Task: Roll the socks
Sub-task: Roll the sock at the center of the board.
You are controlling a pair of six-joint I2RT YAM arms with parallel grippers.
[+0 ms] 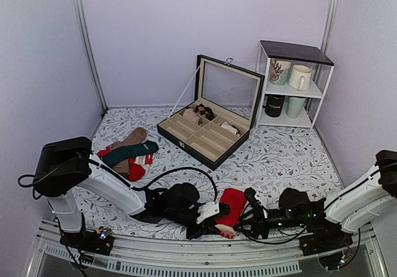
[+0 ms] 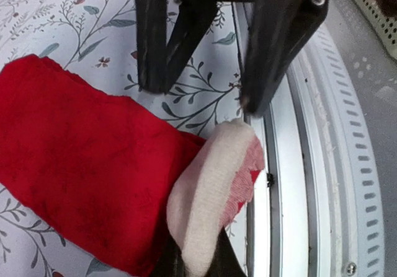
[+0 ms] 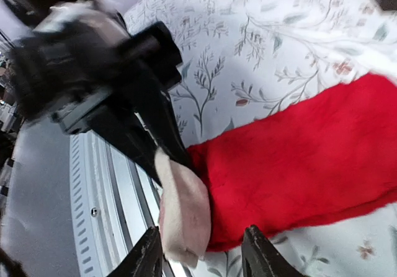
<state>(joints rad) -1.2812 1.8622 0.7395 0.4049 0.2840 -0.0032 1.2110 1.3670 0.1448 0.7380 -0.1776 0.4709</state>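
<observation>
The red fuzzy socks (image 1: 232, 205) lie flat at the table's near edge, between the two grippers. Their beige cuff (image 2: 211, 193) is folded back toward the red body. My left gripper (image 1: 208, 225) is shut on that cuff; its fingers pinch the cuff from below in the left wrist view. My right gripper (image 3: 203, 252) is open, its two fingertips (image 3: 147, 258) straddling the cuff end (image 3: 184, 215) and the red edge (image 3: 298, 165) without closing on them. In the top view the right gripper (image 1: 247, 222) sits just right of the socks.
A pile of dark green, brown and striped socks (image 1: 130, 153) lies at the left. An open black compartment box (image 1: 208, 125) stands at the middle back. A white shelf with mugs (image 1: 291, 85) stands at the back right. The metal table rail (image 2: 291, 184) runs beside the cuff.
</observation>
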